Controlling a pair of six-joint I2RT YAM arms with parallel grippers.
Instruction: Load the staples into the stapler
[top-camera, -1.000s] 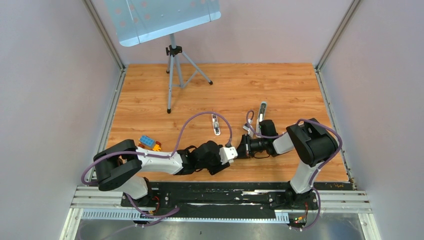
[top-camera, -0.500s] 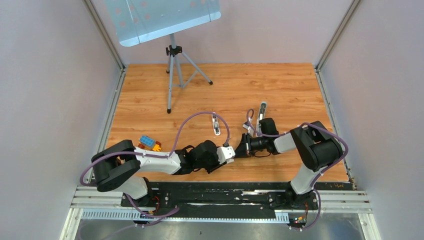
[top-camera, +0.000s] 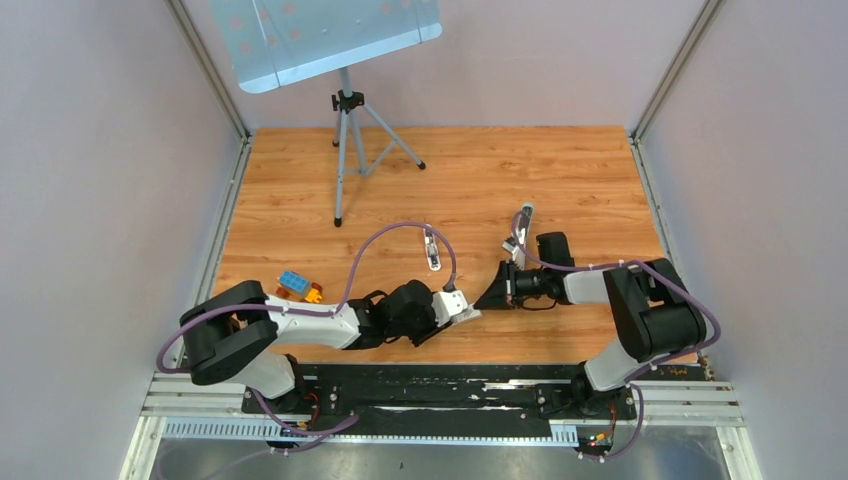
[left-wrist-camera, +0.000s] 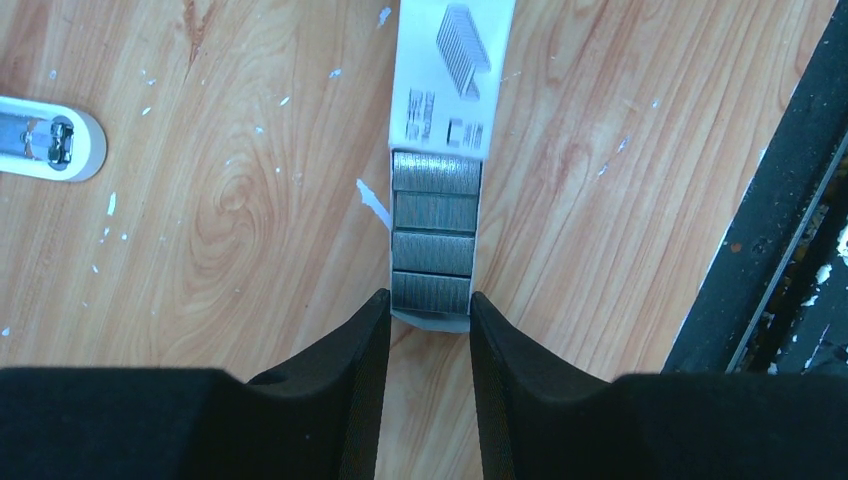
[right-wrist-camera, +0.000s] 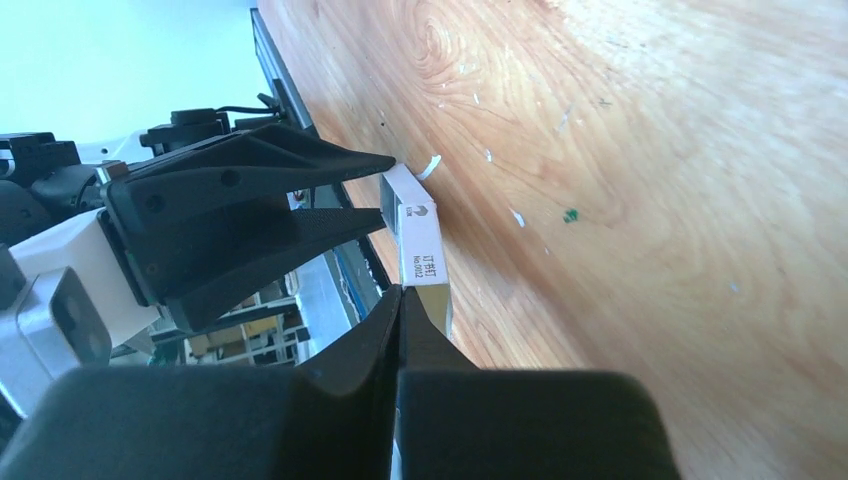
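The staples (left-wrist-camera: 435, 230) are grey ridged blocks in a row on a white inner tray that is slid out of its printed white box (left-wrist-camera: 450, 70). My left gripper (left-wrist-camera: 430, 312) is shut on the tray's near end, one fingertip against each side. In the right wrist view the box (right-wrist-camera: 420, 240) lies on the wood between the left gripper (right-wrist-camera: 390, 188) and my right gripper (right-wrist-camera: 400, 292), which is shut with nothing between its fingers and has its tip at the box's end. The small white stapler (top-camera: 432, 250), with metal showing inside (left-wrist-camera: 50, 140), lies apart on the table.
A second long white piece (top-camera: 523, 220) lies behind the right gripper (top-camera: 494, 293). A tripod (top-camera: 345, 150) carrying a panel stands at the back left. Blue and orange bricks (top-camera: 297, 285) sit by the left arm. The black base rail (left-wrist-camera: 780, 200) runs close in front of the box.
My left jaws have narrowed onto the tray. The right gripper has drawn back slightly to the right, away from the left gripper, and has risen a little.
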